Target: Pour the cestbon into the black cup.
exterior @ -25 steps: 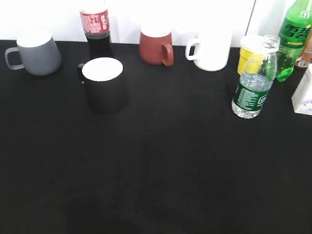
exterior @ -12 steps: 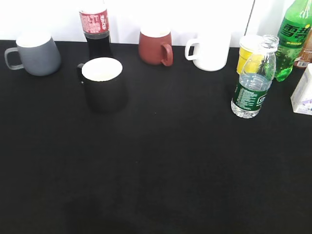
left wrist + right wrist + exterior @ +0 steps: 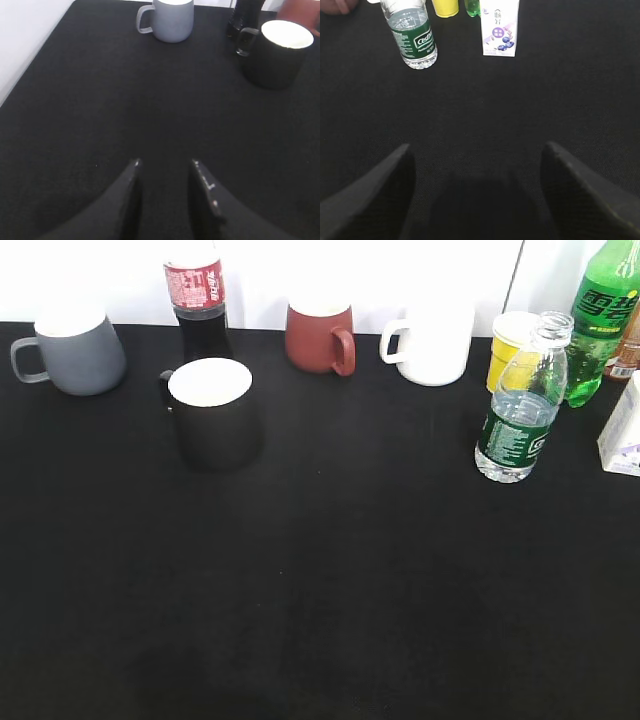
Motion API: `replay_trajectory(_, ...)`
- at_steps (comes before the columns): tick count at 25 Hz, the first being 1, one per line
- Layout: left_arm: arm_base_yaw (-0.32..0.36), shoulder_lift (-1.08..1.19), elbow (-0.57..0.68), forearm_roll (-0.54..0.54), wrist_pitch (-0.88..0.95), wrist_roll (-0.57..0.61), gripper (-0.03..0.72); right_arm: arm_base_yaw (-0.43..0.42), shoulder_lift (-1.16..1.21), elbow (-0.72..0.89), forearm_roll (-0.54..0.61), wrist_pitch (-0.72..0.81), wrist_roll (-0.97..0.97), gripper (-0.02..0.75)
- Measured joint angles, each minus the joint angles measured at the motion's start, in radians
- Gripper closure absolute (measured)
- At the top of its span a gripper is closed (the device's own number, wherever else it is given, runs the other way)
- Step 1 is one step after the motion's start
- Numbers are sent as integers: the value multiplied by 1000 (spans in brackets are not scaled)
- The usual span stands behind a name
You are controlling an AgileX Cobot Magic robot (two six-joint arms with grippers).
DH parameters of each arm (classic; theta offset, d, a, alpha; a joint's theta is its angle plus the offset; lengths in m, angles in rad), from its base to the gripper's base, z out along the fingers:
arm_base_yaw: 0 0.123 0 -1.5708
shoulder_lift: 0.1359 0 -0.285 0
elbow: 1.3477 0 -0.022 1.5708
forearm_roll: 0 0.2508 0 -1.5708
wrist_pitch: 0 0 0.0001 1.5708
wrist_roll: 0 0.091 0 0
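The cestbon (image 3: 520, 410), a clear ribbed bottle with a dark green label and no cap, stands upright at the right of the black table; it also shows in the right wrist view (image 3: 413, 36). The black cup (image 3: 213, 412), white inside, stands upright at the left; it also shows in the left wrist view (image 3: 276, 52). My left gripper (image 3: 164, 165) is part shut and empty, well above bare cloth, well short of the cup. My right gripper (image 3: 477, 150) is wide open and empty, well short of the bottle. Neither gripper shows in the exterior view.
Along the back stand a grey mug (image 3: 72, 348), a cola bottle (image 3: 198, 302), a dark red mug (image 3: 320, 335), a white mug (image 3: 432, 340), a yellow cup (image 3: 510, 345) and a green soda bottle (image 3: 600, 315). A white carton (image 3: 622, 430) stands at the right edge.
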Motion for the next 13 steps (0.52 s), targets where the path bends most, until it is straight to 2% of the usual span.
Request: replay_trajectory(13,0,0,0,0,-1,0,448,0,0,0,0,0,1,146)
